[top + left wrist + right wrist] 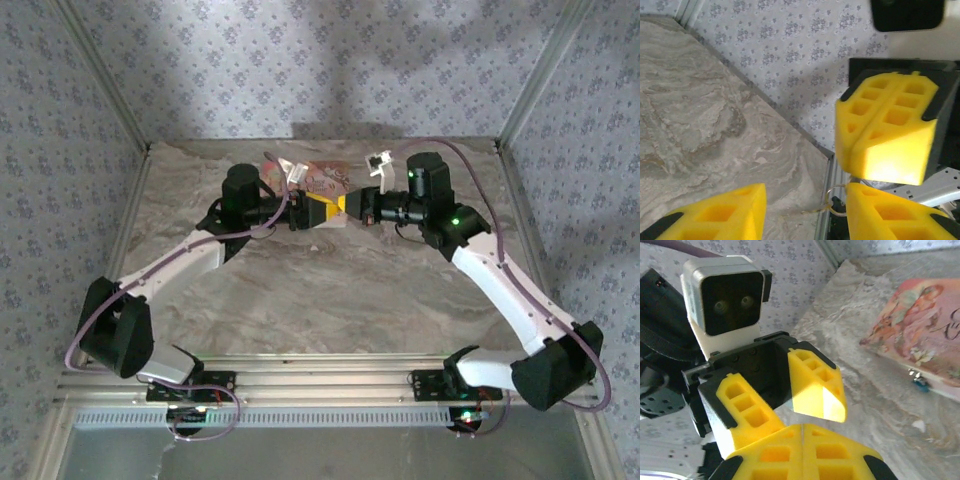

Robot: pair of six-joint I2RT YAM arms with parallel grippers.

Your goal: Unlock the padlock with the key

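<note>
My left gripper (806, 202) stands open, its yellow fingers (715, 217) wide apart. Between them, close to the right finger, hangs a thin wire ring (834, 200) with the key (815, 210), a pale blurred sliver; what holds it is hidden. Just above sits my right gripper (885, 132), shut, tip to tip with the left one. In the top view both grippers, left (322, 211) and right (348, 204), meet above mid-table. In its own view the right gripper (803, 432) shows nothing between its pads. A tiny dark teal thing, seemingly the padlock (921, 384), lies by the pink box.
The pink illustrated flat box (920, 332) lies on the marble table (330, 290) just behind the grippers, also the box (325, 180) from above. Patterned walls and metal frame rails close in the table at the back and sides. A small white speck (918, 426) lies near the box.
</note>
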